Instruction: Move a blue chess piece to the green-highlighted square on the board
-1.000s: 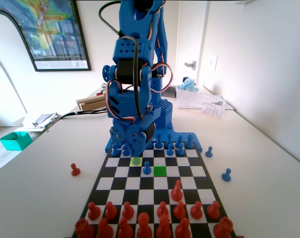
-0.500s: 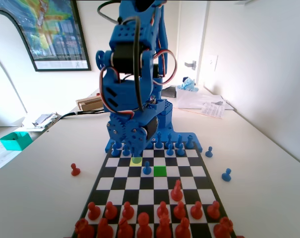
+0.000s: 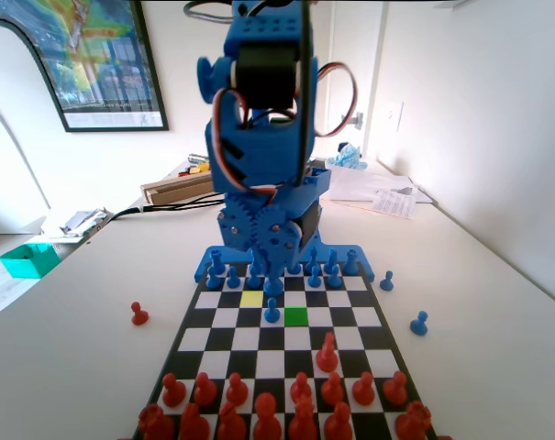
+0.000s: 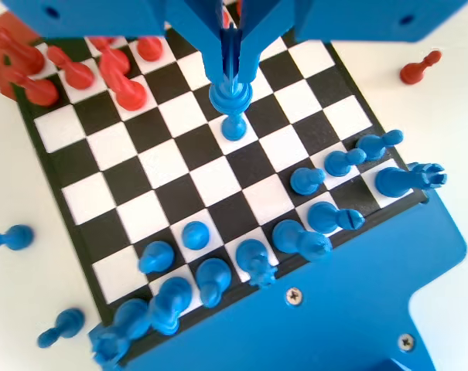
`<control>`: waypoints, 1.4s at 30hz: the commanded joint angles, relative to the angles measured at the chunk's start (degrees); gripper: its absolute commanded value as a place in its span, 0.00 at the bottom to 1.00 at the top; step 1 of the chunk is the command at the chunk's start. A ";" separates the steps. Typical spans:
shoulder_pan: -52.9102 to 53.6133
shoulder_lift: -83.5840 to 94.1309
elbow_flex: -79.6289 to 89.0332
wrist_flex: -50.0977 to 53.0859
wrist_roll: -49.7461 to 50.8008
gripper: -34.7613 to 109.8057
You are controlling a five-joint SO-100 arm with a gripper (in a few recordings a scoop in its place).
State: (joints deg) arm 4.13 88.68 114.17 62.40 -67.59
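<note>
In the fixed view my gripper (image 3: 272, 275) hangs low over the far part of the board (image 3: 369, 316), shut on the blue chess piece (image 3: 272, 287), held just above the squares. The green-highlighted square (image 3: 296, 316) lies bare a little nearer and to the right of it. A blue pawn (image 3: 272, 313) stands on the square left of the green one. In the wrist view the jaws close around the held piece (image 4: 230, 97) at my gripper (image 4: 231, 71), with that standing pawn (image 4: 234, 127) just below it.
The yellow square (image 3: 251, 298) sits bare left of the gripper. Blue pieces (image 3: 314, 268) line the far rows and red pieces (image 3: 263, 412) the near rows, with one red piece (image 3: 327, 353) advanced. Stray blue pawns (image 3: 419, 323) and a red pawn (image 3: 139, 314) lie off the board.
The arm has swung right in the fixed view, carrying the piece off the yellow square, which is now bare. The piece hangs in the shut jaws.
</note>
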 commanded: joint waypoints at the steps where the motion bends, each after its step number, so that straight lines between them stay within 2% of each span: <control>1: -1.14 4.57 -3.69 0.44 1.32 0.25; 17: -5.80 -3.78 0.62 -9.14 3.78 0.25; 42: -7.73 -8.17 4.66 -13.71 3.60 0.25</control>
State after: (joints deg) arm -2.64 79.01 118.39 47.99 -63.11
